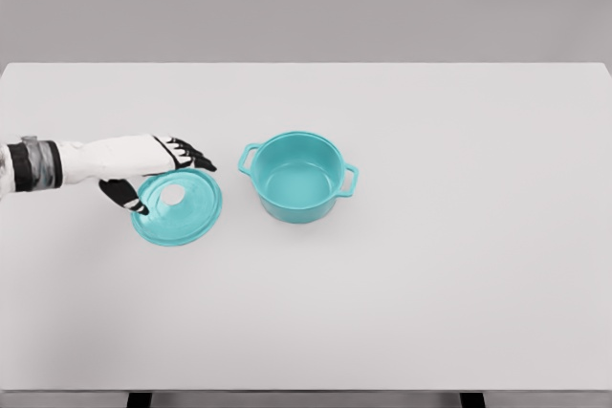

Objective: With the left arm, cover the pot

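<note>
1. One view only, from the head: the left hand (153, 171) comes in from the left edge, fingers above and thumb below the far-left rim of the lid (178, 207), apparently gripping it.
2. Lid lies flat at the hand, its top facing the camera, left of the pot (298, 177) and apart from it.
3. Pot stands upright and uncovered near the middle of the desk (459, 265), both handles showing.

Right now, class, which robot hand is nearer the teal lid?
Left. The left robot hand is at the lid, fingers at its far-left rim; whether it grips is unclear. No right robot hand is in view.
</note>
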Robot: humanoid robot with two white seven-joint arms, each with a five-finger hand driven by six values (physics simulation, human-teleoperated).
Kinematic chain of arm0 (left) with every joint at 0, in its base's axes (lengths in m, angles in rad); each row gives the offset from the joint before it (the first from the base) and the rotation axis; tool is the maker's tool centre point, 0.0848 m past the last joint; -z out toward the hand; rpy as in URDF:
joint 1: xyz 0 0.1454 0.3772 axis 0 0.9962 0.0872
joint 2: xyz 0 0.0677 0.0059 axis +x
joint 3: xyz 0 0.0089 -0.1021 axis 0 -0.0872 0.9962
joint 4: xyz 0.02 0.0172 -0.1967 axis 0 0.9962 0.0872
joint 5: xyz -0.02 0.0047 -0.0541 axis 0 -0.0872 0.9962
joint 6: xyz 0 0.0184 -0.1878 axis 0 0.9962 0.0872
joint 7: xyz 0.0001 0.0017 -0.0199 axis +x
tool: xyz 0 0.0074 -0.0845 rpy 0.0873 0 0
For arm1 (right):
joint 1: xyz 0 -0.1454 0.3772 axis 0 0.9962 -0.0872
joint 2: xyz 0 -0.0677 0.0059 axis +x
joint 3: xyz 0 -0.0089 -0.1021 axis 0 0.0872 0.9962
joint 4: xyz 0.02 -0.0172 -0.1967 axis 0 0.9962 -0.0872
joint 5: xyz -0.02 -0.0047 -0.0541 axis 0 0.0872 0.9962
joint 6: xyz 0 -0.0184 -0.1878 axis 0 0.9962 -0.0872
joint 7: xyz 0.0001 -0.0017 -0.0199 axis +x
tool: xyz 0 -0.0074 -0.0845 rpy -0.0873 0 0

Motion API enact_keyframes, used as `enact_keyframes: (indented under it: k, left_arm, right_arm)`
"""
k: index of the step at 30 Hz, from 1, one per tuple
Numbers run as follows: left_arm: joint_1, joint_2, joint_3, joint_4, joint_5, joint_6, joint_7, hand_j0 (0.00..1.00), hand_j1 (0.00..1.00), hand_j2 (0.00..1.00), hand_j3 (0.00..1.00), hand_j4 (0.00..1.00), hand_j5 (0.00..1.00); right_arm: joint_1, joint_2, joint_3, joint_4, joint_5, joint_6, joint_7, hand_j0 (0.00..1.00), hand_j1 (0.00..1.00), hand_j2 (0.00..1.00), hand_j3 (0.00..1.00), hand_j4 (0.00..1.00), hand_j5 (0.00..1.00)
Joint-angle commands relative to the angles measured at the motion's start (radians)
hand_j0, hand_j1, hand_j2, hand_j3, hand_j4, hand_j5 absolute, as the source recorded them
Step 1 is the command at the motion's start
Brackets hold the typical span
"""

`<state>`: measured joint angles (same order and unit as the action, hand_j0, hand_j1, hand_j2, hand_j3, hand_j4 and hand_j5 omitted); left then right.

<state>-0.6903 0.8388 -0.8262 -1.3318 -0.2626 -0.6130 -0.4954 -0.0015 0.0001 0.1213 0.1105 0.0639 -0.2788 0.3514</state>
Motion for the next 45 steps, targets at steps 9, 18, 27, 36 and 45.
enact_keyframes:
  k: [9, 18, 27, 36, 45]
  left_arm:
    - [-0.002, -0.004, -0.01, 0.003, 0.011, 0.002, 0.0, 1.0, 1.0, 1.0, 1.0, 1.0, 1.0]
    - [-0.002, -0.007, -0.01, 0.003, 0.002, 0.002, -0.002, 1.0, 1.0, 1.0, 1.0, 1.0, 1.0]
    - [0.008, -0.004, -0.017, 0.003, 0.0, 0.002, -0.002, 0.76, 0.76, 0.76, 0.76, 0.76, 0.76]
    - [0.012, -0.001, -0.031, 0.008, 0.002, 0.002, 0.001, 0.61, 0.61, 0.61, 0.61, 0.61, 0.61]
    - [0.014, 0.0, -0.031, 0.013, 0.002, 0.002, 0.001, 0.51, 0.51, 0.51, 0.51, 0.51, 0.51]
  right_arm:
    - [0.0, 0.0, 0.0, 0.0, 0.001, 0.0, 0.001, 1.0, 1.0, 1.0, 1.0, 1.0, 1.0]
    - [0.0, 0.0, 0.0, 0.001, 0.001, 0.0, 0.001, 1.0, 1.0, 1.0, 1.0, 1.0, 1.0]
    - [0.0, 0.0, 0.0, 0.0, 0.001, 0.0, 0.001, 1.0, 1.0, 1.0, 1.0, 1.0, 1.0]
    - [0.0, 0.0, 0.0, 0.0, 0.001, 0.0, 0.0, 1.0, 1.0, 1.0, 1.0, 1.0, 1.0]
    - [0.0, 0.0, 0.0, 0.0, 0.001, 0.0, 0.001, 1.0, 1.0, 1.0, 1.0, 1.0, 1.0]
